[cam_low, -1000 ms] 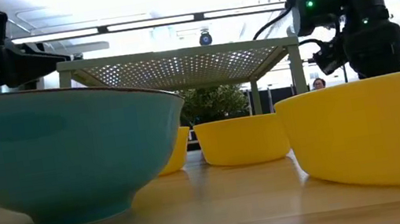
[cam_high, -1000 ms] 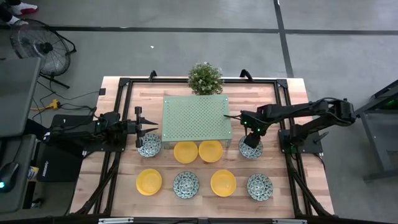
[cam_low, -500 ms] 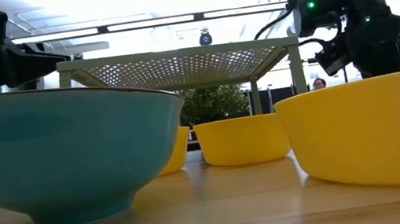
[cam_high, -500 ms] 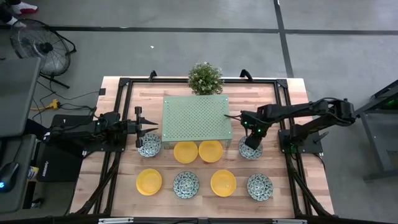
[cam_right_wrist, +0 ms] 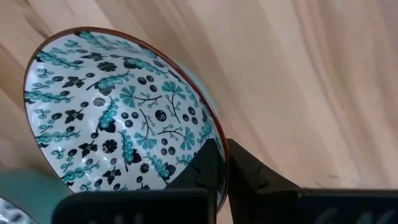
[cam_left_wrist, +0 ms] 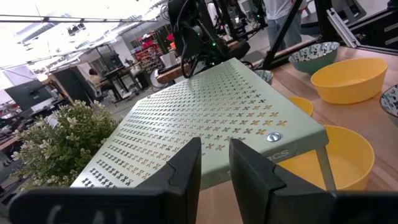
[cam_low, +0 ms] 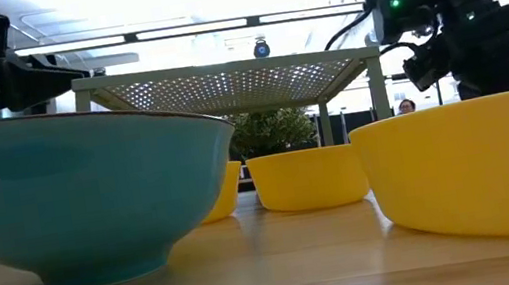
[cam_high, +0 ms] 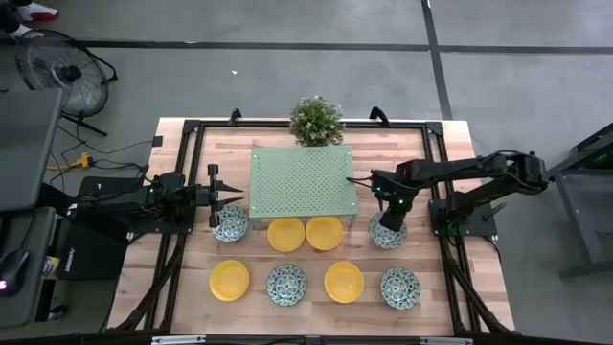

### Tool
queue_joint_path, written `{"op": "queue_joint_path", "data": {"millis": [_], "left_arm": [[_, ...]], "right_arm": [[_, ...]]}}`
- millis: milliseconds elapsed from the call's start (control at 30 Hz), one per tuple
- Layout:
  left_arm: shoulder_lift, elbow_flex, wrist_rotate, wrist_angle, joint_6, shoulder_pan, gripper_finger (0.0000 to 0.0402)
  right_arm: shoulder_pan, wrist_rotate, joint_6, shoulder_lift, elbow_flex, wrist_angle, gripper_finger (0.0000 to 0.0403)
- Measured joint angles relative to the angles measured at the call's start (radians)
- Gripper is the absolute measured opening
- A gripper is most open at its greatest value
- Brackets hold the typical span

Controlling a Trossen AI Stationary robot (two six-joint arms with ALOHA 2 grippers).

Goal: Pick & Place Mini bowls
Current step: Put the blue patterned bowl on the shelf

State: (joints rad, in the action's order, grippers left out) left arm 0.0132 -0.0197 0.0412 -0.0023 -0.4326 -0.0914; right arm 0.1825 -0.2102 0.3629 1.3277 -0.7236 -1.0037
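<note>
Little looks finished: eight bowls sit on the tabletop in two rows toward its front edge. The right end effector [cam_right_wrist: 222, 163] pinches the rim of a patterned bowl [cam_right_wrist: 118, 115] near the right edge, beside the green rack [cam_high: 301, 185]. The right wrist view shows that pinch most plainly. The left end effector [cam_left_wrist: 214, 163], fingers slightly spread, waits near the left edge.
</note>
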Motion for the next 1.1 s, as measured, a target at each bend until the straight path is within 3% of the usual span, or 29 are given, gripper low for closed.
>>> {"op": "queue_joint_path", "data": {"millis": [267, 533, 1100], "left_arm": [[0.000, 0.000, 0.000, 0.000, 0.000, 0.000, 0.0078], [0.000, 0.000, 0.000, 0.000, 0.000, 0.000, 0.0078], [0.000, 0.000, 0.000, 0.000, 0.000, 0.000, 0.0078]], "right_arm": [[0.000, 0.053, 0.001, -0.096, -0.068, -0.141, 0.0001], [0.000, 0.042, 0.040, -0.190, -0.155, -0.236, 0.0001], [0.014, 0.065, 0.083, -0.197, -0.471, -0.292, 0.0000]]}}
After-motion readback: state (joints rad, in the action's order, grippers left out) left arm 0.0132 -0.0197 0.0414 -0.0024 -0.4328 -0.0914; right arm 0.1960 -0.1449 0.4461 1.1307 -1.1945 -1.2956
